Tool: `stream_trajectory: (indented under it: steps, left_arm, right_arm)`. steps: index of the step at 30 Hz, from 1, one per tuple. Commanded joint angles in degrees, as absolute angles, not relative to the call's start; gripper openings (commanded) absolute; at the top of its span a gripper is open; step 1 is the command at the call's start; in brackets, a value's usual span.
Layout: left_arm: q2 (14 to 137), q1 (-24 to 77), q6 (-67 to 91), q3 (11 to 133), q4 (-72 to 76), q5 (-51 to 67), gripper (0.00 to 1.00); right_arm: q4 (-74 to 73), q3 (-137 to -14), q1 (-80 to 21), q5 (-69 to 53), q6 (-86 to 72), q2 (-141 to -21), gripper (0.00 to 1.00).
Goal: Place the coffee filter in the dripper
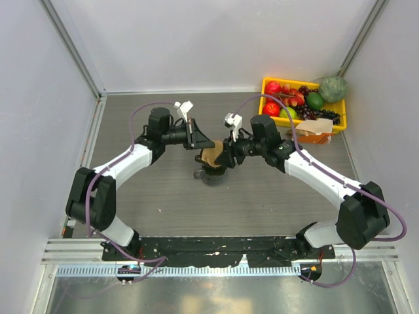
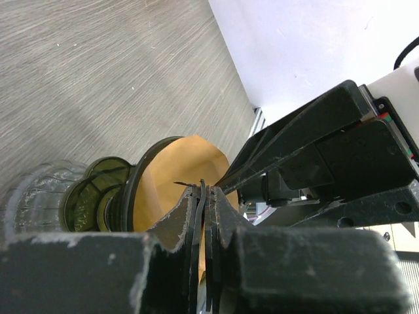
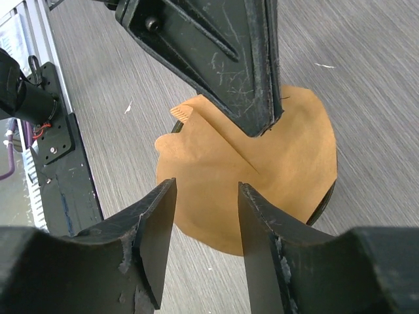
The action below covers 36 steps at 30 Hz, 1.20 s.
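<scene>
The coffee filter (image 3: 288, 157) sits mid-way across the grey table (image 1: 262, 203), spread across the mouth of the dripper (image 2: 105, 190). My right claw (image 3: 206, 188) hangs just above the paper, jaws partly apart, holding nothing. My left claw (image 2: 204, 196) pinches the filter's edge.

No legible text, label or number appears on anything.

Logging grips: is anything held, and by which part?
The left gripper pinches the coffee filter by its edge; the right gripper, open, holds nothing.
</scene>
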State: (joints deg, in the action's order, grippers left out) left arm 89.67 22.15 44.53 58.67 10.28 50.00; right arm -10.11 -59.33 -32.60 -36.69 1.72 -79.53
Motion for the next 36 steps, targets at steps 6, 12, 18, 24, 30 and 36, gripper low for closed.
stream_trajectory:
  steps: [6, 12, 18, 24, 30, 36]
  left_arm:
    - [90.9, 22.1, 43.8, 58.9, 13.4, 50.6, 0.06]
    - [90.8, 22.1, 43.8, 58.2, 13.8, 50.7, 0.06]
    - [90.4, 22.1, 43.8, 58.0, 14.5, 51.1, 0.06]
    - [88.6, 22.1, 44.0, 58.4, 15.7, 51.9, 0.09]
    - [86.5, 22.1, 43.9, 58.5, 15.9, 52.6, 0.09]
    - [85.9, 22.1, 43.7, 57.8, 16.0, 52.6, 0.09]
  right_arm:
    - [-11.2, -59.7, -33.9, -35.2, 4.7, -80.0, 0.47]
    - [-11.7, -59.5, -34.0, -34.9, 5.3, -80.4, 0.47]
    - [-12.2, -60.0, -34.5, -35.0, 5.5, -80.3, 0.47]
    - [-13.1, -61.6, -35.1, -35.9, 5.9, -79.3, 0.48]
    - [-13.4, -62.8, -35.6, -36.8, 6.2, -78.8, 0.5]
    - [-13.9, -63.4, -35.7, -36.4, 6.2, -78.1, 0.57]
